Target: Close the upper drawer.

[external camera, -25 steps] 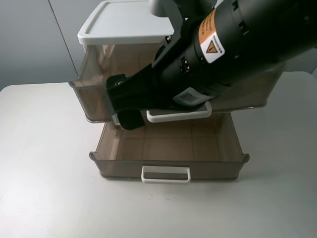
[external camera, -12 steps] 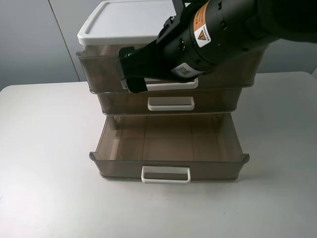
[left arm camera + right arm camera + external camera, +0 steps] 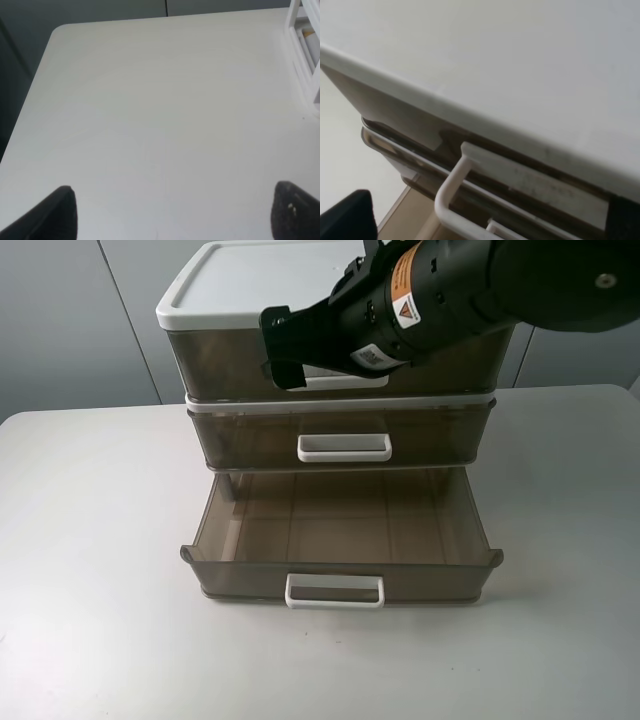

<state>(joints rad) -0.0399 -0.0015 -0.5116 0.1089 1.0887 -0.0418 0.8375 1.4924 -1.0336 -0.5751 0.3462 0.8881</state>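
Note:
The upper drawer [image 3: 215,365] is smoky brown and sits pushed in, flush under the cabinet's white lid [image 3: 250,280]. Its wide white handle [image 3: 345,382] shows below my right arm. My right gripper [image 3: 283,348] is against the drawer's front at the handle. In the right wrist view the drawer front [image 3: 385,107] and its scuffed handle [image 3: 452,190] lie between the spread fingertips of the right gripper [image 3: 487,222], which is open. My left gripper [image 3: 175,220] is open over bare table; it is out of the exterior high view.
The middle drawer [image 3: 250,440] is shut, with a narrower white handle [image 3: 344,447]. The lower drawer [image 3: 340,530] is pulled far out and empty, its small handle [image 3: 334,591] toward the front. A white frame [image 3: 305,60] edges the left wrist view. The white table [image 3: 90,570] surrounds the cabinet.
The upper drawer slid back from far out to flush under the lid. My right gripper moved back toward the cabinet with it.

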